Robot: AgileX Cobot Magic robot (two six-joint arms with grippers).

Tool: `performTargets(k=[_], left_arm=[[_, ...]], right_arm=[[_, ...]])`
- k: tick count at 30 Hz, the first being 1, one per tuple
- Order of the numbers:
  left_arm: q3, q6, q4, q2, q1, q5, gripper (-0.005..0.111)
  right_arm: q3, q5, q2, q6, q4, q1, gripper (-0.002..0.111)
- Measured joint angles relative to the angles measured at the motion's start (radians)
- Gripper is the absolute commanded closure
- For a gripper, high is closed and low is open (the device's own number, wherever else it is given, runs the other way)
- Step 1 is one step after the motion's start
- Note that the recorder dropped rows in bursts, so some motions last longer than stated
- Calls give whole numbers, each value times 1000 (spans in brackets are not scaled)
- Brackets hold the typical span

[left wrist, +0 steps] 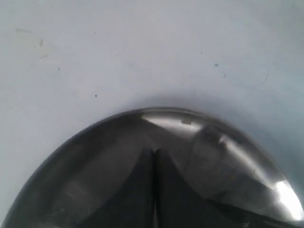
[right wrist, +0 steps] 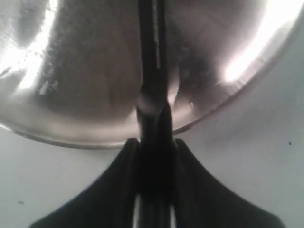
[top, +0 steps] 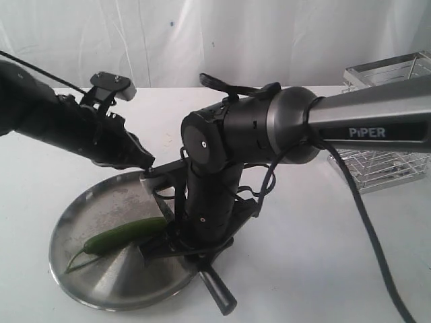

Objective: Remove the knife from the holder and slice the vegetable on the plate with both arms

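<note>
Right arm crosses holder, seemingly covers vegetable.

The left arm is reaching in low from the left side, the left gripper angling downward with its jaws pressed tight together. The right arm is folding steeply down at the wrist, the right gripper clamping around the knife handle

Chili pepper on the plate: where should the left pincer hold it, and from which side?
Probably the chili pepper's slim half near the stem, from above on the left, across its narrow width. It lies flat on the plate, and the knife in the right pincer is at its thicker end. Left pincer is shut; open it first.
</note>
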Motion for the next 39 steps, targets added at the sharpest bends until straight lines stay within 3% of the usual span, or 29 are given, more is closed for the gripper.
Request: performTargets(k=[3,8,18,29,36,39], left_arm=[[35,93,-112,31,2,-14,107],[40,464,-391,40,17,76,107],[53,509,-459,106,19,130,107],[71,605,-636,133,19,138,107],[75,611,-673,95,19,46,107],[79,619,-708,65,41,72,107]], right_arm=[[2,16,21,0,0,2,108],[2,18,18,3,4,12,108],[8,58,18,1,6,12,108],[11,27,26,19,6,12,108],[9,-32,26,28,9,12,108],[3,-73,23,30,14,12,108]])
